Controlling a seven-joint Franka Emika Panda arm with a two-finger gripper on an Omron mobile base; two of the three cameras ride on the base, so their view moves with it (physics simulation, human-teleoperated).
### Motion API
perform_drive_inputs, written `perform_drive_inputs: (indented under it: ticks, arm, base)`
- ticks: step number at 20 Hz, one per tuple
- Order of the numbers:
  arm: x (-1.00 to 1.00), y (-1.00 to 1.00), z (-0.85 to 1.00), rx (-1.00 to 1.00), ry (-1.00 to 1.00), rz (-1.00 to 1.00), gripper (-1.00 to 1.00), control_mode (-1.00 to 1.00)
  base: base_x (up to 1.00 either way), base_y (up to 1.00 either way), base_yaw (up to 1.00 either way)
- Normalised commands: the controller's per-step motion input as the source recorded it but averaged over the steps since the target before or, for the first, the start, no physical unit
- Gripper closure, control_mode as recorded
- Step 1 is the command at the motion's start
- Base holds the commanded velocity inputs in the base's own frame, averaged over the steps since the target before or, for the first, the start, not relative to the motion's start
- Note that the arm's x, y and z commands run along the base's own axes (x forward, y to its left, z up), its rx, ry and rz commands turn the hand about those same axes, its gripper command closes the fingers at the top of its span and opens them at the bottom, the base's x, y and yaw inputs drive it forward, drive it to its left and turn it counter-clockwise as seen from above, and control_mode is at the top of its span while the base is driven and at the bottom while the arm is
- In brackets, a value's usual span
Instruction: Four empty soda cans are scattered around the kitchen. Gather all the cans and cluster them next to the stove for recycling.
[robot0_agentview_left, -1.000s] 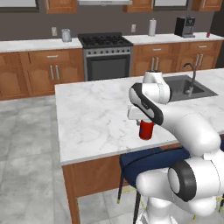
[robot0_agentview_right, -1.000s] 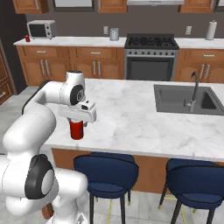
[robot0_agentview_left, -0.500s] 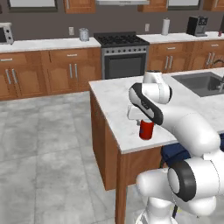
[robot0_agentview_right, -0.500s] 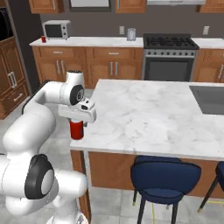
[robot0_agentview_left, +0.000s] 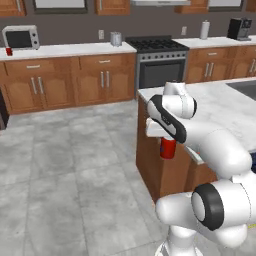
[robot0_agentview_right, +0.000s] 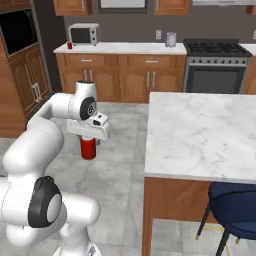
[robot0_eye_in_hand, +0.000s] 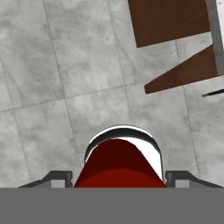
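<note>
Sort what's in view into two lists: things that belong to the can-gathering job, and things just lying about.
Belongs to the job:
- soda can, held in the pincer over the floor
- second soda can on the far counter by the microwave

Just lying about:
- stove
- microwave
- paper towel roll
- coffee machine
- metal canister
- blue stool

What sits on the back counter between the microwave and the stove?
In the right base view, one metal canister stands between the microwave and the stove; the rest of that stretch is bare.
</note>
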Motion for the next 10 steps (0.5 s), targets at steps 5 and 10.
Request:
perform_drive_inputs:
  ticks: [5,10]
  arm:
    - [0.00,0.00,0.00,0.00,0.00,0.00,1.00,1.00]
    - [0.00,0.00,0.00,0.00,0.00,0.00,1.00,1.00]
  base:
    - [0.29,1.00,-0.01]
    - [0.52,0.92,-0.03]
